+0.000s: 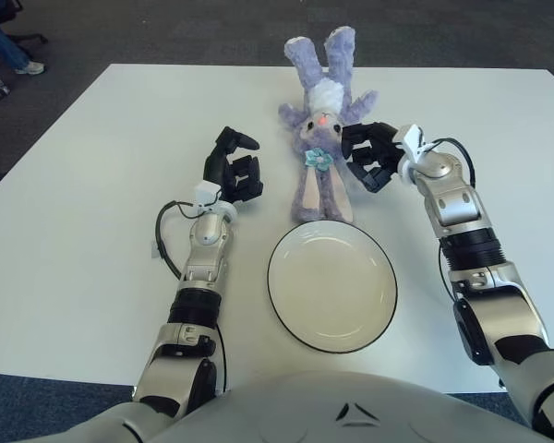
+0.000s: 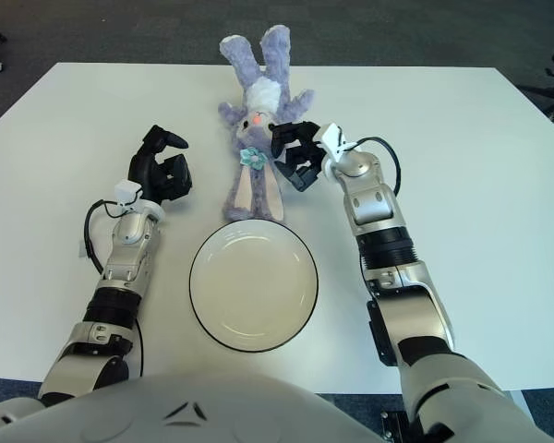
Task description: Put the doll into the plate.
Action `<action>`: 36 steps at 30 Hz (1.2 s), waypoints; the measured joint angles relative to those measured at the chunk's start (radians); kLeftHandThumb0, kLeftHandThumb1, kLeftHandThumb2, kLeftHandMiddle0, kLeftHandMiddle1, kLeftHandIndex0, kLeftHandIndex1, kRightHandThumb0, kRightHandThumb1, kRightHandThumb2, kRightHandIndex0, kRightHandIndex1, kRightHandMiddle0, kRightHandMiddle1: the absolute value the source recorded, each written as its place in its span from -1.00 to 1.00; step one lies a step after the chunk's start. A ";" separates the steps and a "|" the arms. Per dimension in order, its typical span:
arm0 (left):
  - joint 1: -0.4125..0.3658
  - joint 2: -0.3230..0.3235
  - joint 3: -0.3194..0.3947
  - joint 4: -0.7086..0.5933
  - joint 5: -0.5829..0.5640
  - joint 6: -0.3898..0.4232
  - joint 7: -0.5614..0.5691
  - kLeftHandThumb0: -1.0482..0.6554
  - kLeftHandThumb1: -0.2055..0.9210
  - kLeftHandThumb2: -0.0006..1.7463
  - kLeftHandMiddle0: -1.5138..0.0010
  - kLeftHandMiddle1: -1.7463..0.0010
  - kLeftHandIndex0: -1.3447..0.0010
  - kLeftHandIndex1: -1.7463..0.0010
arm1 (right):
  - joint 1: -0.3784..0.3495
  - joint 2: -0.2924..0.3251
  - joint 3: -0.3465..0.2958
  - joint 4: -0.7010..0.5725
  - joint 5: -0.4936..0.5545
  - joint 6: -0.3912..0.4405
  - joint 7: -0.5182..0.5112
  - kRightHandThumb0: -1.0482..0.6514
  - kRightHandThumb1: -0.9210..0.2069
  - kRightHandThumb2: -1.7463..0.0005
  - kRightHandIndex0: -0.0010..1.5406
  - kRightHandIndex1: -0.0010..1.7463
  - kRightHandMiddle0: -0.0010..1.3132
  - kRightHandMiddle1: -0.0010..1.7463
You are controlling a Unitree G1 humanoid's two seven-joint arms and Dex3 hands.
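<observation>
A purple plush rabbit doll (image 1: 321,138) lies flat on the white table, just beyond the plate, with its long ears pointing toward the plate. The white plate (image 1: 332,286) with a dark rim stands empty near the table's front edge, between my arms. My right hand (image 1: 367,155) is at the doll's right side, fingers curled and reaching to its body, not closed around it. My left hand (image 1: 233,166) is to the left of the doll, a short gap away, fingers loosely bent and holding nothing.
The white table (image 1: 92,185) extends wide on both sides of the doll. Beyond its far edge is dark carpet. A person's legs and a chair base (image 1: 9,46) show at the far left.
</observation>
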 measured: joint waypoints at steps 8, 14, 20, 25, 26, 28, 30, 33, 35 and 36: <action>0.000 0.001 0.000 0.001 -0.002 -0.001 -0.002 -0.25 0.34 0.17 -0.48 -1.00 0.36 -1.00 | 0.004 -0.018 -0.054 -0.001 0.034 0.028 -0.035 0.23 0.31 -0.68 -0.22 1.00 -0.11 0.99; 0.000 0.002 0.000 0.000 -0.001 -0.002 -0.003 -0.25 0.35 0.17 -0.47 -1.00 0.36 -1.00 | 0.023 -0.037 -0.044 -0.032 0.000 0.050 -0.085 0.22 0.32 -0.69 -0.22 1.00 -0.10 0.99; 0.001 0.003 0.000 0.000 0.000 -0.004 -0.004 -0.25 0.35 0.17 -0.47 -1.00 0.36 -1.00 | 0.044 -0.077 -0.033 -0.064 -0.018 0.080 -0.088 0.22 0.43 -0.77 -0.16 1.00 -0.03 0.99; 0.002 0.004 0.000 -0.001 0.000 -0.004 -0.010 -0.25 0.35 0.17 -0.48 -1.00 0.36 -1.00 | 0.052 -0.104 -0.015 -0.087 -0.022 0.107 -0.073 0.22 0.45 -0.78 -0.15 1.00 -0.01 0.99; 0.002 0.005 0.000 -0.001 0.000 -0.004 -0.010 -0.25 0.35 0.17 -0.48 -1.00 0.36 -1.00 | 0.054 -0.110 -0.008 -0.092 -0.027 0.110 -0.071 0.22 0.45 -0.78 -0.15 1.00 -0.01 0.99; 0.003 0.005 0.000 -0.001 0.000 -0.004 -0.010 -0.25 0.35 0.17 -0.48 -1.00 0.36 -1.00 | 0.058 -0.121 0.008 -0.102 -0.041 0.111 -0.069 0.22 0.41 -0.76 -0.16 1.00 -0.04 0.99; 0.003 0.006 0.001 -0.001 -0.001 -0.004 -0.011 -0.25 0.34 0.17 -0.49 -1.00 0.36 -1.00 | 0.063 -0.131 0.023 -0.111 -0.055 0.110 -0.067 -0.07 -0.03 -0.33 0.19 1.00 -0.31 0.89; 0.003 0.006 0.001 -0.001 -0.001 -0.004 -0.012 -0.25 0.34 0.17 -0.49 -1.00 0.36 -1.00 | 0.074 -0.144 0.056 -0.127 -0.096 0.101 -0.079 -0.48 -0.36 0.09 -0.17 1.00 -0.77 0.42; 0.003 0.007 0.002 -0.001 -0.001 -0.004 -0.012 -0.25 0.34 0.18 -0.49 -1.00 0.35 -1.00 | 0.081 -0.144 0.079 -0.134 -0.133 0.090 -0.105 -0.59 -0.45 0.27 -0.66 0.15 -0.91 0.03; 0.003 0.007 0.002 -0.001 -0.001 -0.005 -0.012 -0.25 0.34 0.18 -0.49 -1.00 0.35 -1.00 | 0.085 -0.143 0.088 -0.137 -0.145 0.086 -0.117 -0.61 -0.46 0.30 -0.73 0.02 -0.93 -0.03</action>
